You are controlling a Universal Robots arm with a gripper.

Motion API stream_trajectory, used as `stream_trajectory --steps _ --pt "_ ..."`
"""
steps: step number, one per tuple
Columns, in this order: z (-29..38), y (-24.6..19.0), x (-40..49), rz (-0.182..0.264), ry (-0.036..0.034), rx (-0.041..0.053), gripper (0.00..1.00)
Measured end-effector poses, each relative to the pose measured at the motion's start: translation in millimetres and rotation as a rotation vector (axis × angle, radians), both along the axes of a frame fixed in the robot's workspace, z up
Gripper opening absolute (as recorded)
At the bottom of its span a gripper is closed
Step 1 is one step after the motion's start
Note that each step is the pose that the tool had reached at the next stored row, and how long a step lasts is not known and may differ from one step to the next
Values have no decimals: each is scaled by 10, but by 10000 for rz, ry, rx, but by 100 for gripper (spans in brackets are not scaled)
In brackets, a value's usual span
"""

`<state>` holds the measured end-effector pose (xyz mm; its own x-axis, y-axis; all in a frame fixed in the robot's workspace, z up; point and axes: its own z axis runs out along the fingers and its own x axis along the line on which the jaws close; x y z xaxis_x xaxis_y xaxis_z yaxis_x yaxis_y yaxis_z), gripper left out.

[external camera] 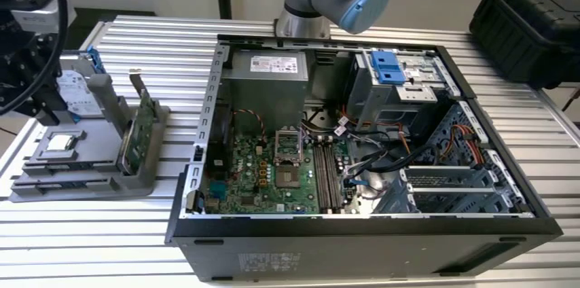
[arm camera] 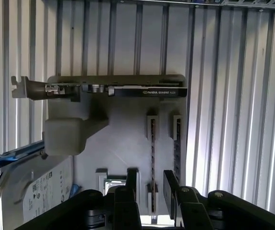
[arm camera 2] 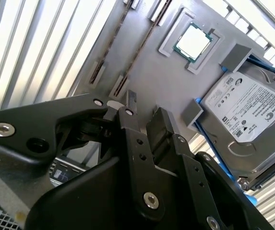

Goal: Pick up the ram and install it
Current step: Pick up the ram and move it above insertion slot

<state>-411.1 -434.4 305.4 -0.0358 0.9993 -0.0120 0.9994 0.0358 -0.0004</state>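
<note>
My gripper [arm camera: 149,175] hangs over the grey parts fixture [arm camera: 123,124], open, with nothing between its black fingers [arm camera 2: 130,103]. In the exterior view the gripper [external camera: 41,115] is at the far left, above the fixture [external camera: 91,183]. Below the fingertips run two long narrow slots [arm camera: 152,143] in the fixture; I cannot tell what sits in them. The ram is hidden or out of view. The open computer case [external camera: 363,230] lies to the exterior view's right of the fixture, its motherboard [external camera: 272,172] facing up.
The fixture also carries a silver hard drive with blue rails [arm camera 2: 247,115], a processor chip [arm camera 2: 192,40] and a graphics card standing on edge [arm camera: 127,90]. A black hard case [external camera: 530,23] sits at the back right. The table is ribbed metal [external camera: 91,247].
</note>
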Motion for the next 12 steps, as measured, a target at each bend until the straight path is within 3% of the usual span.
stream_trajectory --steps 12 --pt "-64 -4 -1 -1 51 -17 100"
